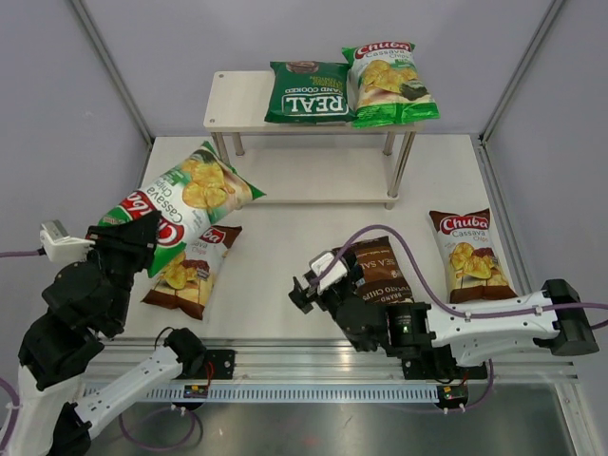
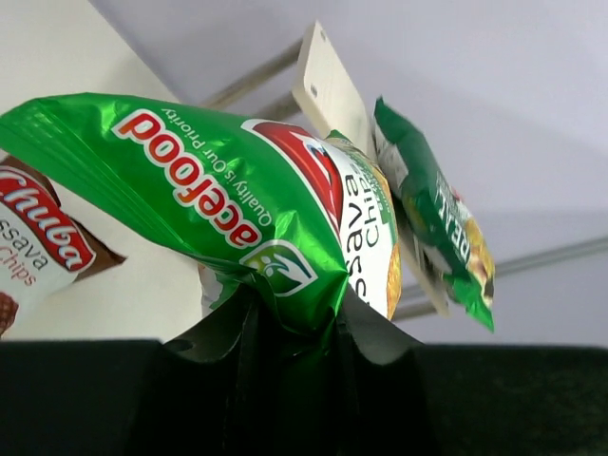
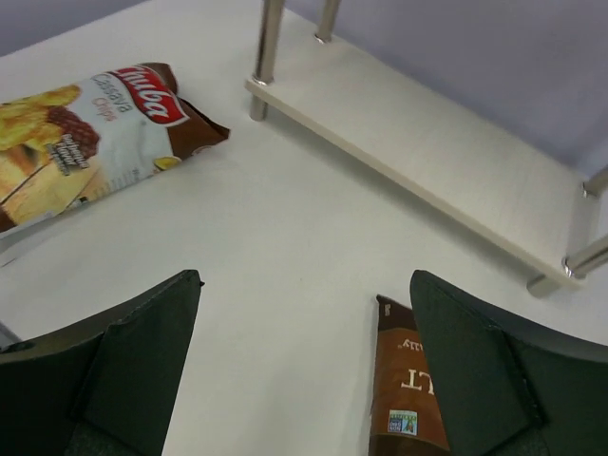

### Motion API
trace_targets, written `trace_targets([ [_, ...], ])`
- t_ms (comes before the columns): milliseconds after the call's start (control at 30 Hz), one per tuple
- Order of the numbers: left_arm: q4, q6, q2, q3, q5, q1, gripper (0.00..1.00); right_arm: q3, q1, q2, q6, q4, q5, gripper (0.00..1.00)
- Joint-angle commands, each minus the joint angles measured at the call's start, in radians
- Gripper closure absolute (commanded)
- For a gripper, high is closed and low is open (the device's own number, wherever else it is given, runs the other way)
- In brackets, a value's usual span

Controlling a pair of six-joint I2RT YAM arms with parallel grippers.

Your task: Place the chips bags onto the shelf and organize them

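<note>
Left jaws clamp light-green bag [image 1: 190,195]; right jaws apart; white table [image 1: 275,256], walls [image 1: 57,85] apparently grey.

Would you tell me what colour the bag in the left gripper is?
The bag is green with red logo; left wrist view.

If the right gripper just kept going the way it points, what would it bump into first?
Probably the left wall or the left arm; depth is hard to judge.
</note>
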Motion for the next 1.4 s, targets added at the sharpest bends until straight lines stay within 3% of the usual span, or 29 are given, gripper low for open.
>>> trace_targets([
  [0,0.078,-0.018,0.131,0.127,-0.194,-0.004,0.97,0.07,-0.107,0.011,0.406,-0.268,0.039,0.01],
  [33,0.115,-0.015,0.151,0.148,-0.232,-0.004,0.98,0.062,-0.125,0.013,0.495,-0.297,0.034,0.01],
  [200,0.192,0.02,0.295,0.264,-0.364,-0.004,0.97,-0.002,-0.132,0.002,0.524,-0.236,0.013,0.0],
  [400,0.484,0.198,0.476,0.356,-0.475,0.009,0.94,-0.022,-0.132,-0.079,0.579,-0.277,0.022,0.0],
  [500,0.535,0.208,0.573,0.415,-0.463,0.058,0.93,-0.044,-0.132,-0.148,0.605,-0.303,0.031,0.01],
  [633,0.46,0.083,0.711,0.53,-0.255,0.243,0.94,-0.067,-0.132,-0.243,0.63,-0.351,0.027,0.01],
  [733,0.463,0.029,0.809,0.61,-0.198,0.294,0.95,-0.081,-0.13,-0.314,0.62,-0.372,0.019,0.0],
  [1067,0.765,0.014,1.025,0.617,-0.223,0.306,0.9,-0.111,-0.13,-0.477,0.542,-0.317,-0.042,0.01],
  [1367,0.781,-0.032,1.154,0.652,-0.228,0.305,0.91,-0.14,-0.132,-0.55,0.519,-0.299,-0.076,0.0],
])
